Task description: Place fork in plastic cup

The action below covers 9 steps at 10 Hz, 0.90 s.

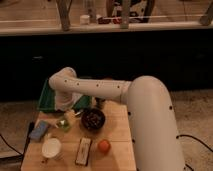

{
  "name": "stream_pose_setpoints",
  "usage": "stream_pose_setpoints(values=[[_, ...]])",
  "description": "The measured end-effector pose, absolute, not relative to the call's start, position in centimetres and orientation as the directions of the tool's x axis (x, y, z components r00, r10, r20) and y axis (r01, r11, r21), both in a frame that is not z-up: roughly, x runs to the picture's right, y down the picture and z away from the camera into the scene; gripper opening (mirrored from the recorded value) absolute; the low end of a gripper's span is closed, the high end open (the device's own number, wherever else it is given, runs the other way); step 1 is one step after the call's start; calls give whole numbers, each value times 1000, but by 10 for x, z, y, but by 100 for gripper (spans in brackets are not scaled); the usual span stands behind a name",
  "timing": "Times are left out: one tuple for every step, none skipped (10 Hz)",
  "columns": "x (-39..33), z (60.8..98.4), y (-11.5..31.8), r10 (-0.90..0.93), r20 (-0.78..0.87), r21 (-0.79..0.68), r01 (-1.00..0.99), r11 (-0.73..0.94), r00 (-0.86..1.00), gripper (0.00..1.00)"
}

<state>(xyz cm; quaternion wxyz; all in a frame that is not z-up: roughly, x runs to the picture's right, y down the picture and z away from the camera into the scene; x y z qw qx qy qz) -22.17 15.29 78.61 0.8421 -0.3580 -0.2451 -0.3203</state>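
Dim, warm overhead light; arm (145,107) brightest, soft sheen; gripper (66,111) shadowed near bench (119,150) back-left corner; background dark.

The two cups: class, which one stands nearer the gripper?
The small light-green plastic cup, right below the gripper. The larger white cup stands farther off, toward the camera.
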Motion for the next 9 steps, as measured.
stream_pose_setpoints(values=[[-222,785,153,-367,644,-447,720,532,671,80],[-221,785,152,-370,647,-447,725,524,667,80],[-222,785,153,-371,648,-448,726,522,666,80],[-222,785,153,-371,648,-447,726,522,666,80],[-222,785,153,-371,647,-448,726,522,666,80],[-222,785,153,-371,647,-448,726,522,666,80],[-222,785,153,-371,648,-448,726,522,666,80],[-222,785,153,-371,647,-448,726,522,666,80],[-221,785,152,-371,647,-448,726,522,666,80]])
